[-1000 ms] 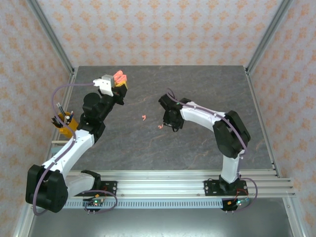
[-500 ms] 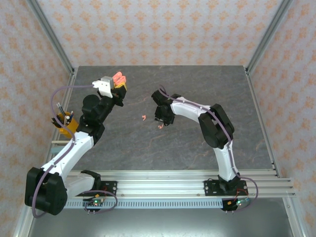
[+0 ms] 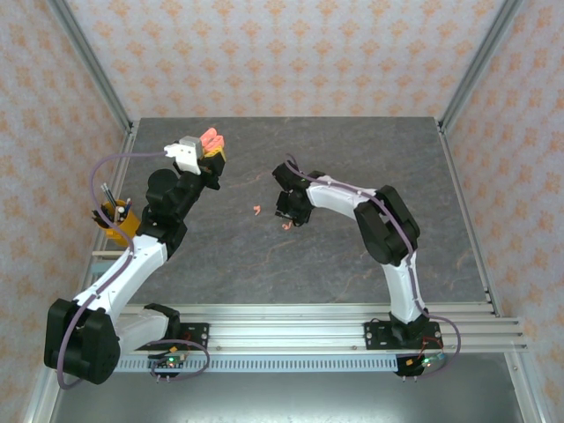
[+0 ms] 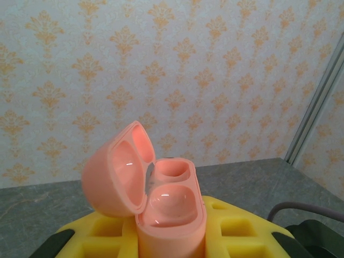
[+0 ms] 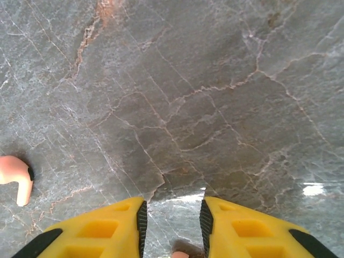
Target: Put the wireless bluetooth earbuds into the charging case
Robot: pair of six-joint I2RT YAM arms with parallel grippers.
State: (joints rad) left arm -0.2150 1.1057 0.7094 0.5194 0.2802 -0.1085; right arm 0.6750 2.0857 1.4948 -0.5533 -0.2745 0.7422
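Note:
My left gripper (image 4: 172,239) is shut on the salmon pink charging case (image 4: 171,207), held upright above the table's back left (image 3: 212,139). Its lid is swung open to the left and both wells look empty. My right gripper (image 5: 173,212) hovers low over the grey marble table (image 5: 215,80) with its jaws open and nothing gripped. A pink earbud tip (image 5: 180,254) peeks in at the bottom edge between the fingers; from above this earbud (image 3: 285,226) lies just by the gripper (image 3: 291,211). A second pink earbud (image 5: 15,173) lies to the left (image 3: 255,210).
An orange holder with pens (image 3: 116,217) stands at the table's left edge beside my left arm. Aluminium rails (image 3: 300,328) run along the near edge, and frame posts rise at the back corners.
My right arm has swung left and stretched out, bringing its gripper over the nearer pink earbud, and is still moving. The left gripper with the case has barely shifted.

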